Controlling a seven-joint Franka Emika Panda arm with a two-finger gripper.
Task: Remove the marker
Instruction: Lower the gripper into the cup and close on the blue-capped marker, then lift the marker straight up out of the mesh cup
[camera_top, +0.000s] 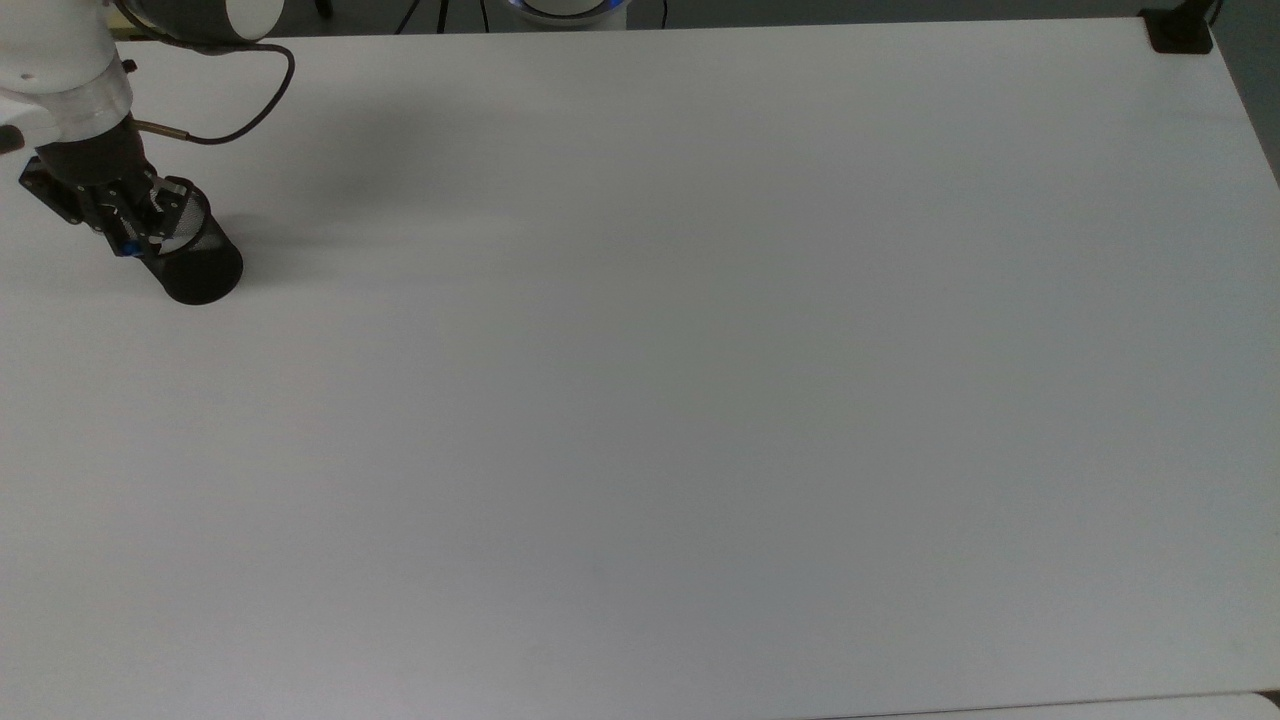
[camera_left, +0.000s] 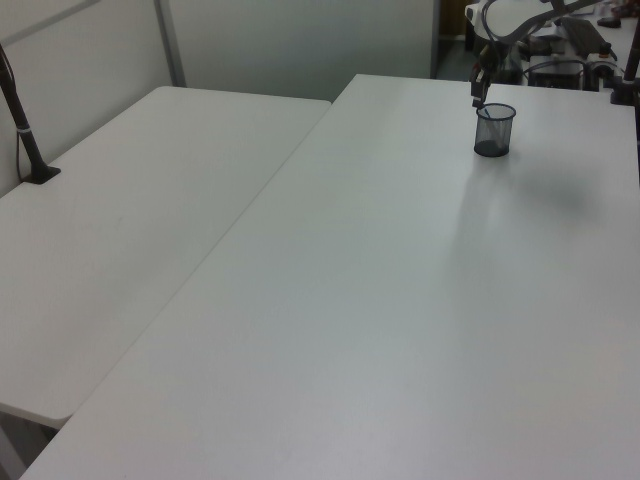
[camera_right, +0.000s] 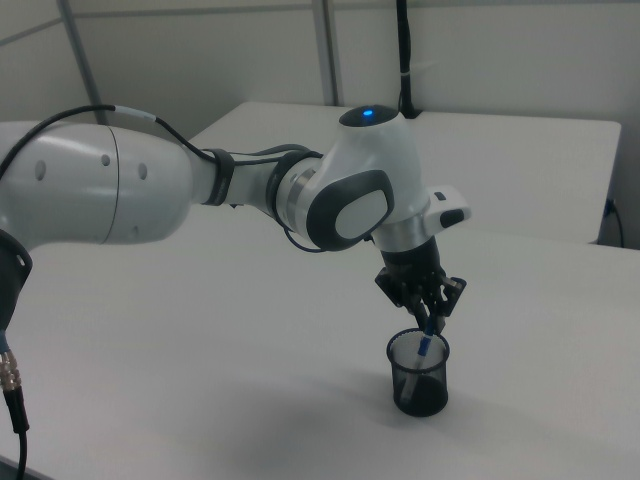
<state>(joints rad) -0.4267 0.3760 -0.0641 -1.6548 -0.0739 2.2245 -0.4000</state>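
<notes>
Blue-capped and white-barrelled, the marker (camera_right: 426, 346) stands tilted in the cup (camera_right: 419, 373), its lower part inside the black mesh and its top poking out above the rim. The cup sits on the table (camera_top: 640, 400), near the top view's left edge. The gripper (camera_right: 430, 319) is right at the marker's upper end, just above the cup's mouth, and in the right view the fingers look drawn together on the cap; in the top view a scrap of blue (camera_top: 130, 248) shows at the fingertips (camera_top: 128, 240) by the cup (camera_top: 190, 260).

As for handling, I judge the marker light, rigid and smooth: a slim plastic tube that won't bend or break under a firm pinch, but could slip or swivel if caught off-centre. The cap end is the sensible place to hold, being the only part clear of the mesh, with the pads flat on opposite sides. One risk: a cap can pull off, so a hold low on it, close to the barrel, seems safer.

The cup also looks light and could tip or drag along if the marker catches the rim, so a straight upward pull seems wise.

In the left view the gripper (camera_left: 478, 88) hangs over the cup (camera_left: 494, 130) at the table's far end.
</notes>
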